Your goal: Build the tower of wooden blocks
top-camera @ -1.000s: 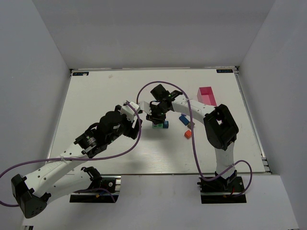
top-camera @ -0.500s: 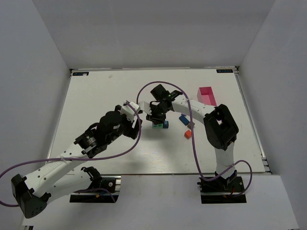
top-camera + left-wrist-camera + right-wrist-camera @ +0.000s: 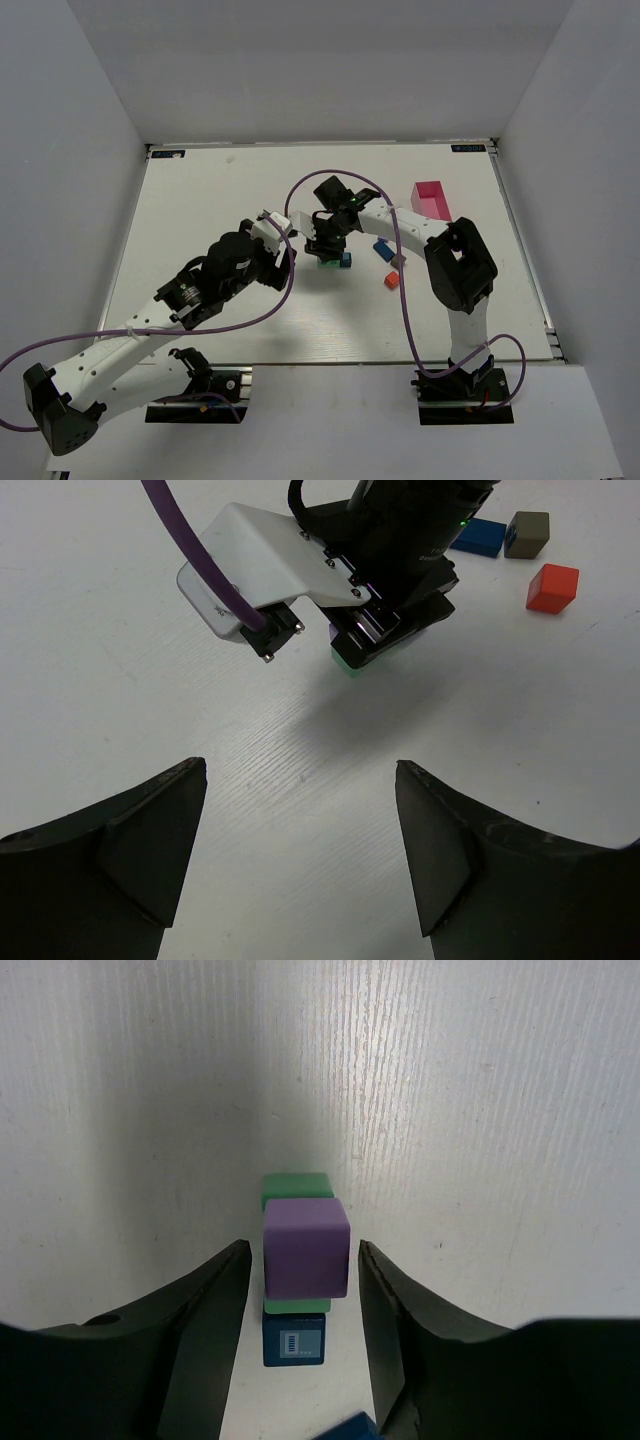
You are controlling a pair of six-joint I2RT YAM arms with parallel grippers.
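Wood block tower (image 3: 327, 264) at middle of worktop (image 3: 200, 200): purple cube (image 3: 306, 1247) atop green cube (image 3: 296, 1186). Right claw (image 3: 300, 1252) directly overhead, parted, straddling purple, slim gaps either side. Left claw (image 3: 300, 772) parted, empty, near-left of stack.

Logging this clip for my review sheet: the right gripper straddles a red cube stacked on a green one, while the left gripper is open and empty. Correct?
Not quite: the cube is purple, not red. The right wrist view shows the right gripper straddling the purple cube stacked on the green cube; the left gripper is open and empty.
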